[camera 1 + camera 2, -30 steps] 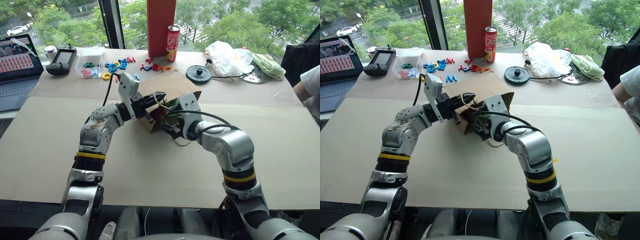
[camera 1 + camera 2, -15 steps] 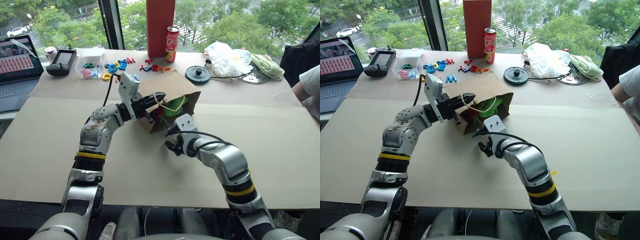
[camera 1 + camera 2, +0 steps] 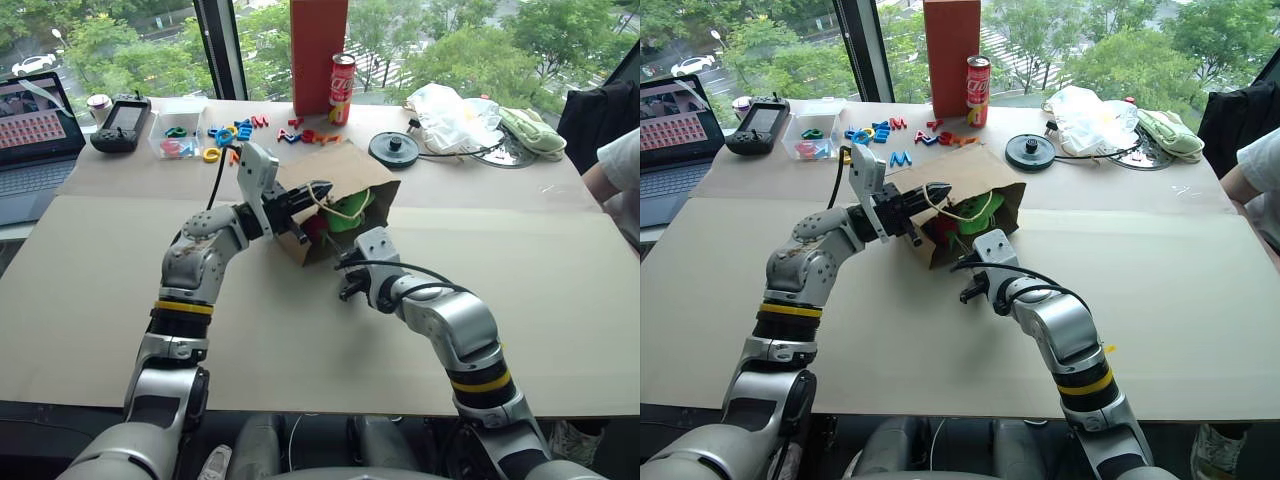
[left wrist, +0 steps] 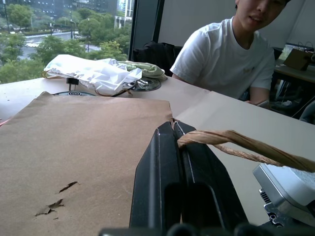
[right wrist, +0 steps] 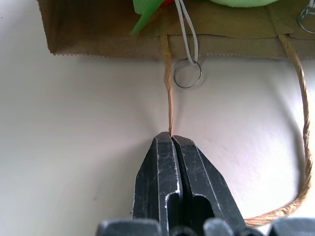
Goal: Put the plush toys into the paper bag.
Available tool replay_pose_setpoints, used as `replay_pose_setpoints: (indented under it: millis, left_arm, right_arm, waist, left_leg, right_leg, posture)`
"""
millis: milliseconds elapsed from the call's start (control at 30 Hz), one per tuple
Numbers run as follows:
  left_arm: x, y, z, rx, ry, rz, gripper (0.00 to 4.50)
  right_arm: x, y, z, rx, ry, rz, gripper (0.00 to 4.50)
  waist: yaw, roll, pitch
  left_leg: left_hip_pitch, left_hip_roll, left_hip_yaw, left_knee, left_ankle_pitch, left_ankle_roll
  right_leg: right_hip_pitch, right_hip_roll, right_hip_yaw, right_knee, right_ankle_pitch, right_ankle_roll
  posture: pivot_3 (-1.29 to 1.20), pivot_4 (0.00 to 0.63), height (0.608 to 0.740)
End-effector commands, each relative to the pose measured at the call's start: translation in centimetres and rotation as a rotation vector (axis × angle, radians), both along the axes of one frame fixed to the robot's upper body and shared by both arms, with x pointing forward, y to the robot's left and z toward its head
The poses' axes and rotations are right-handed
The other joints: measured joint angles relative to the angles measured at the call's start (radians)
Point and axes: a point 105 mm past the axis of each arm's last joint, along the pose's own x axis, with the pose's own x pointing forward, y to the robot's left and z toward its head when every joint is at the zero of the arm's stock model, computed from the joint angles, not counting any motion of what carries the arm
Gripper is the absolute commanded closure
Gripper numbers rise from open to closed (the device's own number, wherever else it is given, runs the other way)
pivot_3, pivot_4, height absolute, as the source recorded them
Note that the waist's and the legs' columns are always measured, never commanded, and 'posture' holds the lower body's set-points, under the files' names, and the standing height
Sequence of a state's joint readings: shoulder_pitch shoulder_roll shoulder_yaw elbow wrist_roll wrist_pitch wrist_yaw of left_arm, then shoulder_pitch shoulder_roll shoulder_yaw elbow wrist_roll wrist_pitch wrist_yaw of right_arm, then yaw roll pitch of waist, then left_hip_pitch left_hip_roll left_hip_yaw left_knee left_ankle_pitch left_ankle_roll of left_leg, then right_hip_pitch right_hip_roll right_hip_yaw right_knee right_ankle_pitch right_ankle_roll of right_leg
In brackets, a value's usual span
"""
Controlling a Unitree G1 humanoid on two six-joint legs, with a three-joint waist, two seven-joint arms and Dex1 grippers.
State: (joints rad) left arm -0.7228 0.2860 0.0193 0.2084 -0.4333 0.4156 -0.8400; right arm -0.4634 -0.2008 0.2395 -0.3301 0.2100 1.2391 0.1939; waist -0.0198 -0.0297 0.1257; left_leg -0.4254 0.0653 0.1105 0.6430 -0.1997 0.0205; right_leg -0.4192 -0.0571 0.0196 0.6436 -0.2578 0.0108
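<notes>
One paper bag [image 3: 345,190] is lying on its side on the tabletop [image 3: 300,330], mouth facing the robot. Two plush toys are sitting inside it: a green one [image 3: 348,212] and a red one [image 3: 314,226]. Its upper twine handle [image 4: 231,142] is being pinched by the closed left end effector [image 3: 318,190]; its lower handle [image 5: 170,98] is being clamped by the closed right end effector [image 5: 170,140].
</notes>
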Motion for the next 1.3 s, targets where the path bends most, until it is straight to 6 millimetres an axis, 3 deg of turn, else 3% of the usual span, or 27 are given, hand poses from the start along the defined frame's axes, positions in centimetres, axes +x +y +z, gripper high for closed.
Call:
replay_pose_setpoints:
  millis: [33, 200, 400, 600, 700, 933, 1067, 1200, 1300]
  left_arm:
    - [-0.1, -0.3, 1.9, -0.028, -0.057, -0.013, 4.50]
    - [0.1, -0.2, 2.0, -0.039, -0.052, -0.008, 4.50]
    - [0.3, 0.2, 2.7, -0.187, 0.049, -0.016, 4.50]
    - [2.0, 2.0, 4.7, -0.455, 0.214, 0.027, 4.50]
    - [2.5, 3.0, 4.0, -0.540, 0.322, 0.053, 4.50]
    - [1.3, 2.8, 0.5, -0.456, 0.391, 0.060, 4.50]
    - [0.9, 2.8, 0.1, -0.433, 0.384, 0.061, 4.50]
    - [0.5, 2.8, 0.9, -0.453, 0.374, 0.038, 4.50]
    - [0.4, 3.1, 1.5, -0.474, 0.371, 0.024, 3.76]
  right_arm:
    - [0.1, 0.1, 0.1, -0.004, -0.012, -0.001, 4.45]
    - [0.4, -1.2, 3.8, 0.062, -0.139, -0.003, 4.45]
    - [0.2, -4.7, 8.7, 0.073, -0.333, 0.002, 4.45]
    - [-1.4, -4.8, 14.4, 0.244, -0.468, 0.055, 4.45]
    - [-2.3, -4.1, 17.0, 0.274, -0.552, 0.093, 4.45]
    - [-3.6, -1.3, 15.4, 0.255, -0.487, 0.213, 4.45]
    - [-3.5, -0.3, 14.0, 0.255, -0.426, 0.224, 4.45]
    - [-2.9, -0.7, 13.1, 0.224, -0.398, 0.198, 4.45]
    - [-2.8, -0.9, 13.2, 0.226, -0.399, 0.193, 4.50]
  waist:
    - [0.000, 0.000, 0.000]
    - [0.002, 0.000, 0.000]
    - [0.009, 0.000, 0.000]
    - [0.003, 0.000, 0.000]
    - [0.002, 0.000, 0.000]
    - [0.005, 0.000, 0.000]
    - [0.008, 0.000, 0.000]
    - [0.008, 0.000, 0.000]
    - [0.007, 0.000, 0.000]
  left_leg:
    - [0.000, 0.000, 0.000, 0.000, 0.000, 0.000]
    - [0.000, 0.000, 0.000, 0.000, 0.000, 0.000]
    - [-0.002, -0.001, 0.000, 0.000, 0.000, 0.000]
    - [-0.003, 0.000, -0.003, 0.000, 0.000, 0.000]
    - [-0.002, 0.000, -0.004, 0.000, 0.000, 0.000]
    - [-0.002, -0.001, -0.003, 0.000, 0.000, 0.000]
    - [-0.003, -0.001, -0.002, 0.000, 0.000, 0.000]
    - [-0.001, -0.001, -0.002, 0.000, 0.000, 0.000]
    - [-0.002, -0.001, -0.002, 0.000, 0.000, 0.000]
  right_leg:
    - [0.000, 0.000, 0.000, 0.000, 0.000, 0.000]
    - [0.000, 0.000, 0.000, 0.000, 0.000, 0.000]
    - [-0.001, -0.001, 0.000, -0.002, 0.000, 0.000]
    - [-0.002, 0.000, 0.000, -0.001, 0.000, 0.000]
    - [-0.001, 0.000, 0.000, -0.001, 0.000, 0.000]
    - [-0.001, -0.001, 0.000, -0.001, 0.000, 0.000]
    - [-0.002, -0.001, 0.000, -0.001, 0.000, 0.000]
    - [0.000, -0.001, 0.000, -0.001, 0.000, 0.000]
    - [-0.001, -0.001, 0.000, -0.001, 0.000, 0.000]
  posture:
    - [0.00, 0.150, 0.740]
    - [0.00, 0.150, 0.740]
    - [0.00, 0.150, 0.740]
    - [0.00, 0.150, 0.740]
    - [0.00, 0.150, 0.740]
    - [0.00, 0.150, 0.740]
    - [0.00, 0.150, 0.740]
    - [0.00, 0.150, 0.740]
    - [0.00, 0.150, 0.740]
